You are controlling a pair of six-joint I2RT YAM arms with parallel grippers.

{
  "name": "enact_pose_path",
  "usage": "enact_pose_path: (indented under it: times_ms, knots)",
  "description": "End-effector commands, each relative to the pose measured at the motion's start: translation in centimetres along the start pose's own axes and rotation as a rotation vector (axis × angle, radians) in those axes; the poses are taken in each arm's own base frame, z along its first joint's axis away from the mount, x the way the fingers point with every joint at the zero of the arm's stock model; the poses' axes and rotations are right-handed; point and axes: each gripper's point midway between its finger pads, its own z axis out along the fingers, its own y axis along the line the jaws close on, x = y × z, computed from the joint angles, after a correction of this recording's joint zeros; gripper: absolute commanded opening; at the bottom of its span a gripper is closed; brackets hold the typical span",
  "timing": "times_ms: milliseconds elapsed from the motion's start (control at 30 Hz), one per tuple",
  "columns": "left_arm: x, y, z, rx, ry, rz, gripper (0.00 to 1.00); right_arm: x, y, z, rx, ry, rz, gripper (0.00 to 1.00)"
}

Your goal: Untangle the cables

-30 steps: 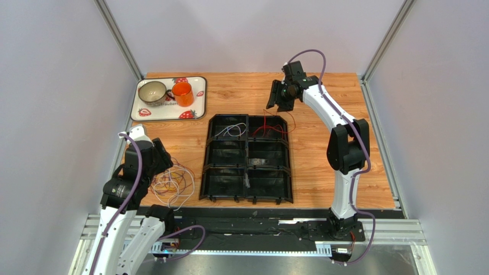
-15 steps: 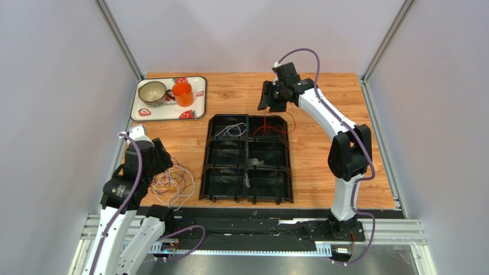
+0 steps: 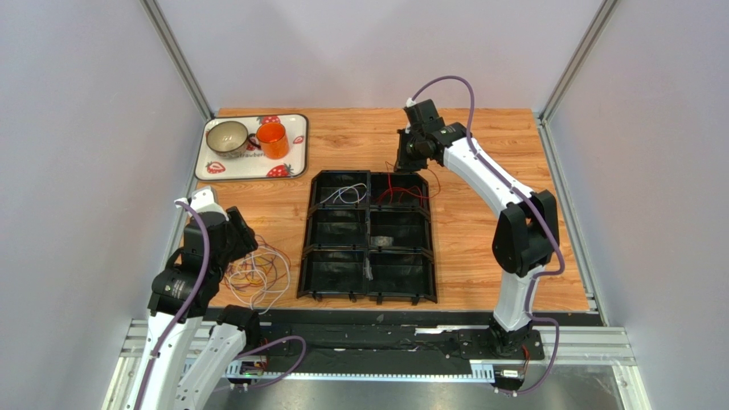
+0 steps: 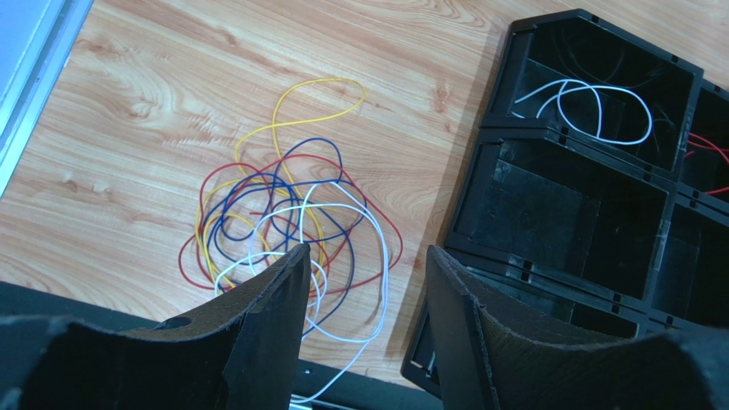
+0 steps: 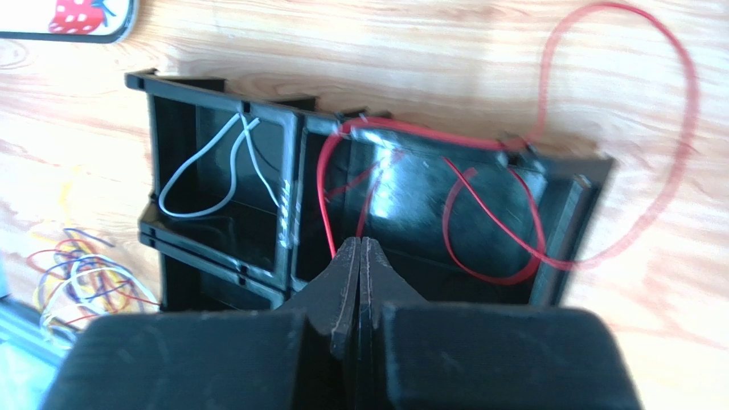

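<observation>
A tangle of thin red, blue, yellow and white cables [image 3: 257, 275] [image 4: 282, 222] lies on the wood left of the black compartment tray [image 3: 369, 231] [image 4: 556, 149]. My left gripper [image 4: 366, 249] [image 3: 244, 235] hovers open over the tangle, holding nothing. One white cable [image 3: 346, 195] [image 5: 227, 166] lies in the far left compartment. A red cable [image 3: 402, 190] [image 5: 496, 231] lies in the far right compartment and loops out over the far rim onto the table. My right gripper [image 5: 359, 241] [image 3: 409, 162] hangs above that compartment, shut, with no wire visible between the pads.
A strawberry-print serving tray [image 3: 295, 141] at the far left carries a beige mug [image 3: 227, 137] and an orange mug [image 3: 272, 139]. The black tray's other compartments hold no cables. Grey walls and metal rails border the table.
My right arm swung left and down over the tray's far right compartment, and its jaws went from open to shut. The left arm and the tangle have not moved.
</observation>
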Motion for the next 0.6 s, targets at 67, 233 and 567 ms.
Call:
enact_pose_path:
  times_ms: [67, 233, 567]
  knots:
    - [-1.0, -0.7, -0.5, 0.046, -0.040, 0.002, 0.61, -0.9, 3.1, -8.1, 0.028, -0.236, -0.065, 0.00]
    - [-1.1, -0.8, -0.8, 0.063, -0.054, 0.001, 0.61, 0.8, 5.3, -11.5, 0.031, -0.324, -0.101, 0.00]
    - [-1.0, -3.3, -1.1, 0.200, -0.022, 0.043, 0.61, 2.4, -3.1, -12.3, 0.269, -0.326, 0.110, 0.63]
